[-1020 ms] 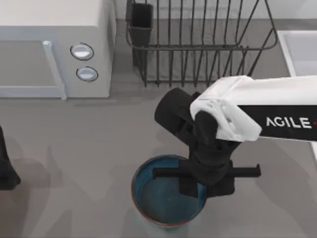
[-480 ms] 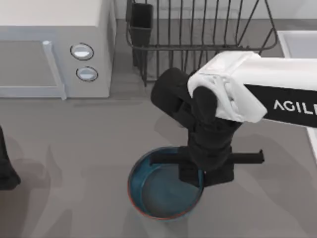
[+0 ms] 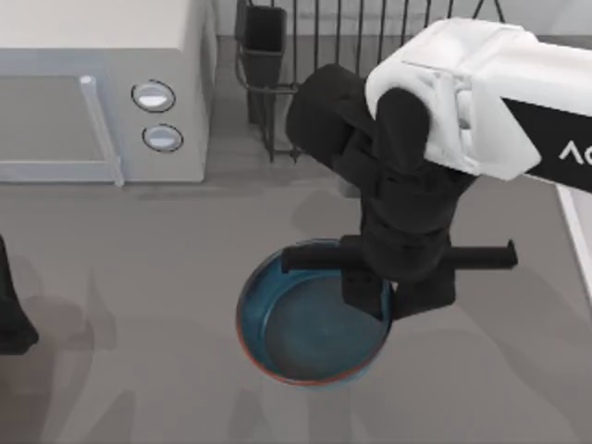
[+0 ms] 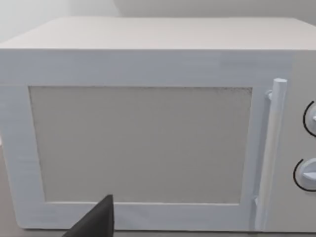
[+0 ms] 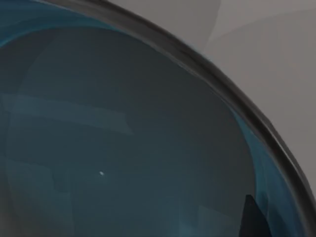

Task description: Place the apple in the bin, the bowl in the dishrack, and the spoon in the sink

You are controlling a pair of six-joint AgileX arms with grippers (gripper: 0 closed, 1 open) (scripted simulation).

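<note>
Bowl (image 3: 310, 324) held by right tool (image 3: 393, 301) above grey table (image 3: 139, 277), near microwave (image 3: 102, 92).

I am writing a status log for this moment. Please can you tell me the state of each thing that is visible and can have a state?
bowl: upright, empty, right gripper at its rim
dishrack: nothing seen in the visible part
microwave: door closed
sink: edge visible at the table's right
left gripper: parked at the table's left edge, facing the microwave
</note>
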